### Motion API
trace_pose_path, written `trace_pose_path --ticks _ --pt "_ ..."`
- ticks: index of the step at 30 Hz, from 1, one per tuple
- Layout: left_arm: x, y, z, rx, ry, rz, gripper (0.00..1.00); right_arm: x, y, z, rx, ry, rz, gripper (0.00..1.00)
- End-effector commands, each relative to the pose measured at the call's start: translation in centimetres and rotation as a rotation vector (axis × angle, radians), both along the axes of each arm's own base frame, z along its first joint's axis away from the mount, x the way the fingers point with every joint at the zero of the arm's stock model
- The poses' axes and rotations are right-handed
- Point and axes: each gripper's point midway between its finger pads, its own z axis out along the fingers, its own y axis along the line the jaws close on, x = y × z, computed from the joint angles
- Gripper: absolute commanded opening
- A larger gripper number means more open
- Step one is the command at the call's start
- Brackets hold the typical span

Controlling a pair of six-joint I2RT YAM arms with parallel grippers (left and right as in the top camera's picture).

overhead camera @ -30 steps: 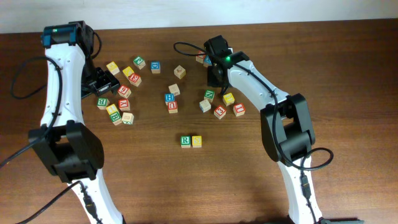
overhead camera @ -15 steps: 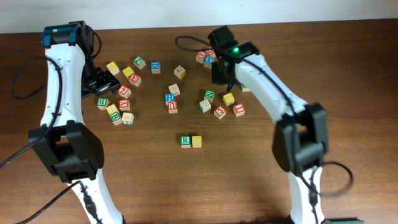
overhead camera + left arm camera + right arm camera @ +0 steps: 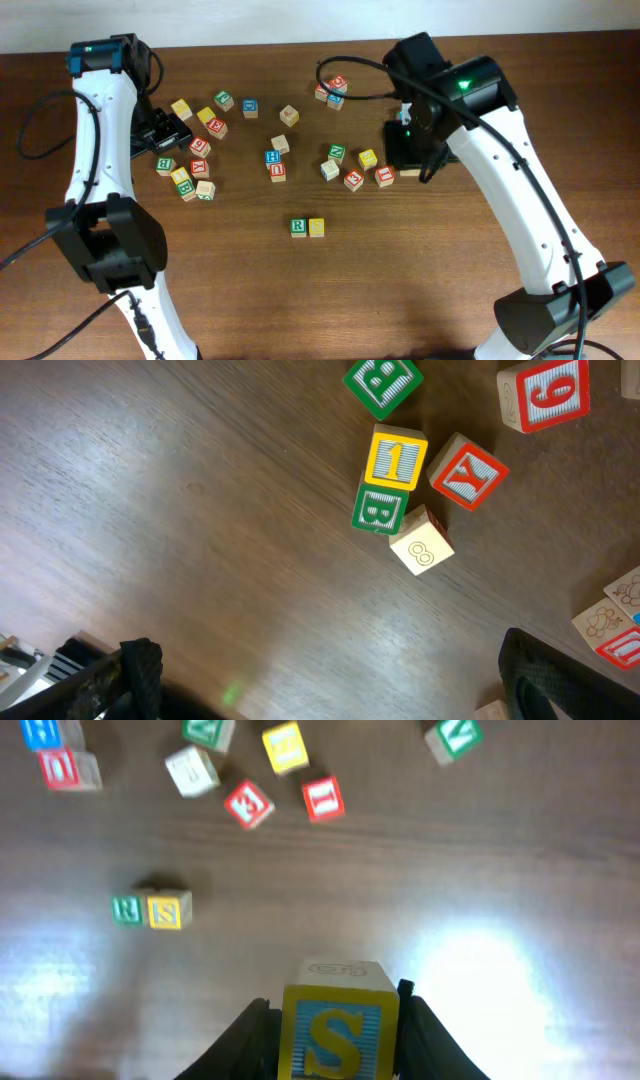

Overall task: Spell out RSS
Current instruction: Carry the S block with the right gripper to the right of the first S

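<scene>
The right tool [image 3: 335, 1038] is clenched on a yellow-edged cube [image 3: 335, 1025], one finger against each side face. The cube's yellow S faces the wrist camera and reads upright there. It is held above bare wood of the desk [image 3: 520, 850], nearer the robot than the scattered red, green and yellow cubes.

The green R cube [image 3: 298, 227] and the second S cube [image 3: 316, 227] sit touching near the middle of the desk with their letters facing up. R is on the left in the overhead view, so the pair's long axis runs side to side.

The left tool [image 3: 165, 130] is released, its jaws wide apart, over the left cluster. Beneath it a yellow 1 cube [image 3: 397, 457] touches a green B cube [image 3: 380, 510].
</scene>
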Motion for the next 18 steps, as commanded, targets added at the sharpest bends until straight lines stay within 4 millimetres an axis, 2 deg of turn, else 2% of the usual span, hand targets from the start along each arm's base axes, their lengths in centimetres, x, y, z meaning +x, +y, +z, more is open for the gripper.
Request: trace_pose_path --ticks 1,5,15,18 --pt "0.3 0.2 0.1 0.011 -0.006 -0.011 0.99 -1.4 1.4 -1.3 0.018 0.06 0.048 0.28" --pt "0.3 0.2 0.1 0.011 -0.006 -0.011 0.99 -2.6 2.9 -3.9 -0.001 0.111 0.095 0.28" --pt "0.3 0.2 0.1 0.011 -0.006 -0.011 0.99 -4.6 7.5 -15.1 0.061 0.152 0.079 0.28" --pt "0.3 0.2 0.1 0.011 -0.006 -0.011 0.99 -4.4 8.3 -17.3 0.091 0.115 0.095 0.27"
